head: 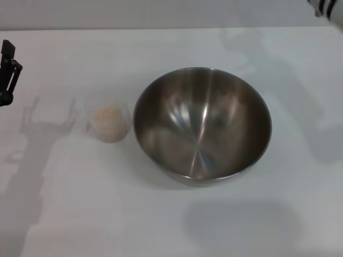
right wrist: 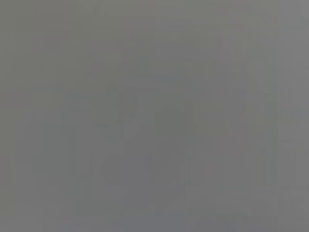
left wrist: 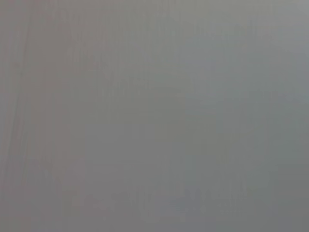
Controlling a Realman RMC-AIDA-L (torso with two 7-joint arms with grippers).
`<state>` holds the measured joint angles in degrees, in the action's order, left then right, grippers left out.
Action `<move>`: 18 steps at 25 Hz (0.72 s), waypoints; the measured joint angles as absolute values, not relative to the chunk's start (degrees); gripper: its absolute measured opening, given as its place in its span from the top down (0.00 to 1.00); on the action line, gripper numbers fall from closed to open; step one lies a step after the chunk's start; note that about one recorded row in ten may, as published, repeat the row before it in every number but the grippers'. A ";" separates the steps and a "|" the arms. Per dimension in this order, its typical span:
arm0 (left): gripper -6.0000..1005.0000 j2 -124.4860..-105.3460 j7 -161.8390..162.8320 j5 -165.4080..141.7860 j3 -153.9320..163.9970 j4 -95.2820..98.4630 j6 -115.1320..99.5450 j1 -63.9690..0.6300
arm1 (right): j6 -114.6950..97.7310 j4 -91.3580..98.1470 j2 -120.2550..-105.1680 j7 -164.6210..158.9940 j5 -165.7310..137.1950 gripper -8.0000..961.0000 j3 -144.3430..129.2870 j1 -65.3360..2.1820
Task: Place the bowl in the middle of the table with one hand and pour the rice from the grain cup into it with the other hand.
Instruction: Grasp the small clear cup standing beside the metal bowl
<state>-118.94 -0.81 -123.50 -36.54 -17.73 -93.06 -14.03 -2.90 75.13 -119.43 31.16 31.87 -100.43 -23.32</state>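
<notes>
My left gripper (head: 7,72), its fingers open, is nearer the small clear plastic grain cup (head: 110,122), which sits just left of the large stainless-steel bowl (head: 202,124).

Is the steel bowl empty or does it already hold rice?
Empty. The bowl shows only bare shiny metal inside; the rice sits in the upright grain cup beside it.

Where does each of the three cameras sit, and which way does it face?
Head view: high, looking down at the table with the bowl and grain cup; left pincer at the left edge, a bit of the right arm top right.
Left wrist view: plain grey, nothing recognisable.
Right wrist view: the same.
Shared: the wrist views share only that blank grey.
</notes>
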 joint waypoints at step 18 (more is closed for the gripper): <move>0.25 -119.08 -0.86 -123.66 -24.65 -17.27 -85.05 -9.55 | -87.50 16.43 -119.45 -0.16 32.92 0.55 -114.13 -22.73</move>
